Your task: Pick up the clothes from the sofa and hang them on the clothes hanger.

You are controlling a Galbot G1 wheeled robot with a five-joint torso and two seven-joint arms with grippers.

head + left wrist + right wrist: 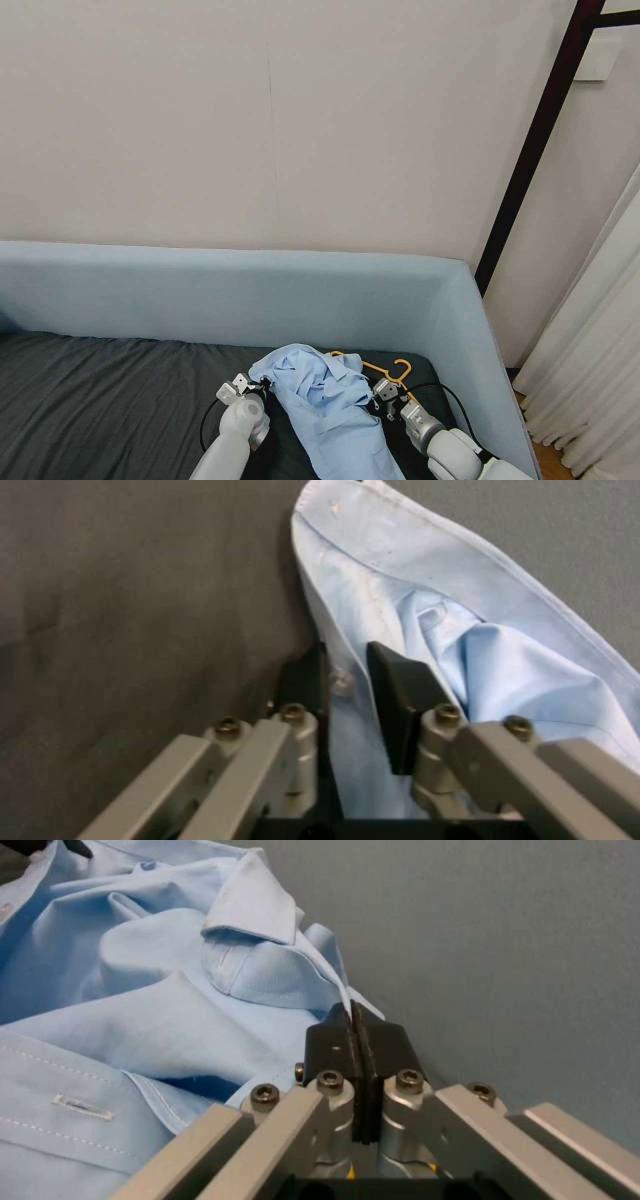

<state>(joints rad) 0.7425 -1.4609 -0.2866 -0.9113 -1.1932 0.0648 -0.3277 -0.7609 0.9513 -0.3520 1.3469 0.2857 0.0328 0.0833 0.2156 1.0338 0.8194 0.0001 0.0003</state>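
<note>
A light blue shirt (322, 400) lies crumpled on the sofa's dark seat, draped over an orange hanger whose hook (399, 368) pokes out beside it. My left gripper (243, 389) sits at the shirt's left edge. In the left wrist view this gripper (345, 686) is open, its fingers (398, 697) straddling the shirt's (470, 652) buttoned edge with a narrow gap. My right gripper (386, 392) is at the shirt's right side by the hanger. In the right wrist view it (355, 1024) is shut, with a thin edge of the shirt (150, 1005) running into the jaws near the collar (255, 904).
The sofa's pale blue backrest (230, 295) and right armrest (480, 350) wall in the dark seat (90, 400). A dark pole (530, 150) leans up the wall at the right, beside a white curtain (600, 340).
</note>
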